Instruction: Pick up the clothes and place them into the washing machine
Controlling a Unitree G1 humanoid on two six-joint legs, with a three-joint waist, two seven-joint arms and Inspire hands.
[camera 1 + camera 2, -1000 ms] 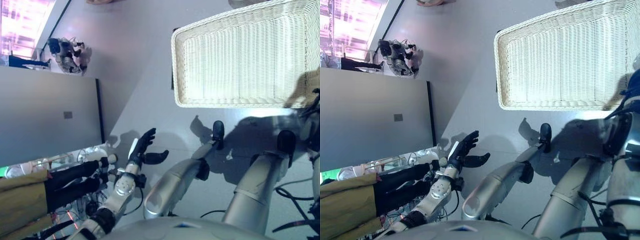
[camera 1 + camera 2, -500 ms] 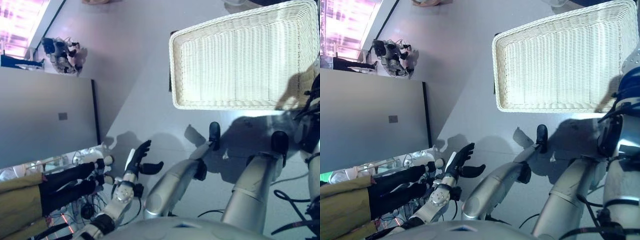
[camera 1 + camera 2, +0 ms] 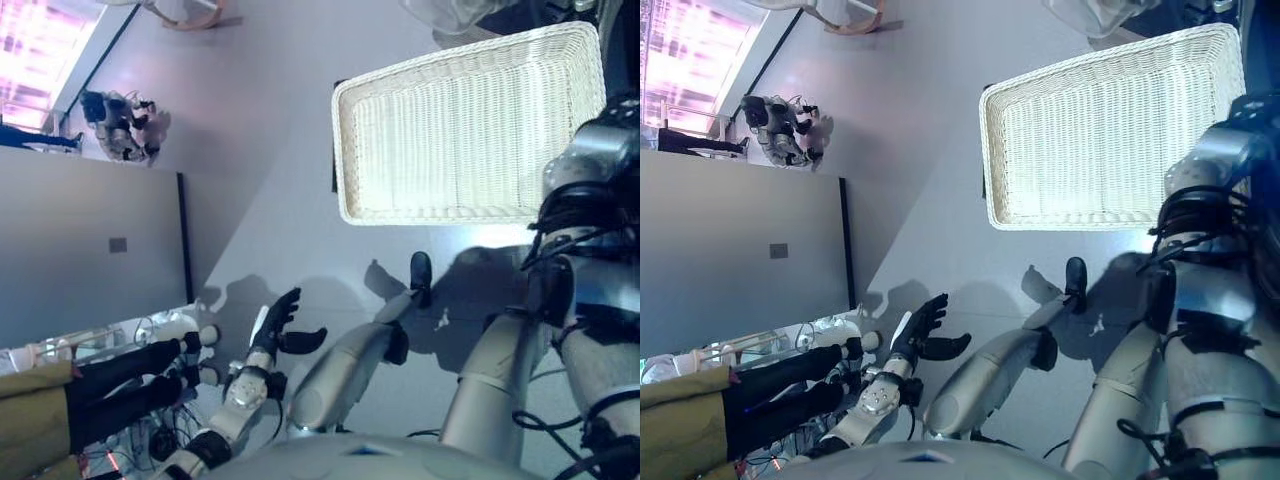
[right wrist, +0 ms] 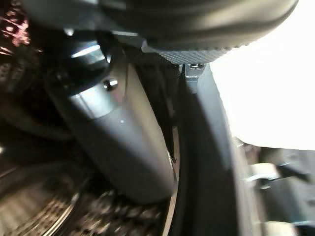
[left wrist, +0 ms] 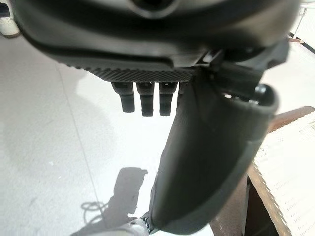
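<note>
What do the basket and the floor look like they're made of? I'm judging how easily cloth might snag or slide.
The basket looks like white woven wicker or rattan, possibly plastic: fine ribbed weave and a braided rim show. The floor looks like smooth, hard pale grey flooring with a slight sheen; its exact material cannot be told.

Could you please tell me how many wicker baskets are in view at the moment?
1. A white wicker basket sits on a brown stand ahead of the robot, and it looks empty. Others may lie outside the views.
</note>
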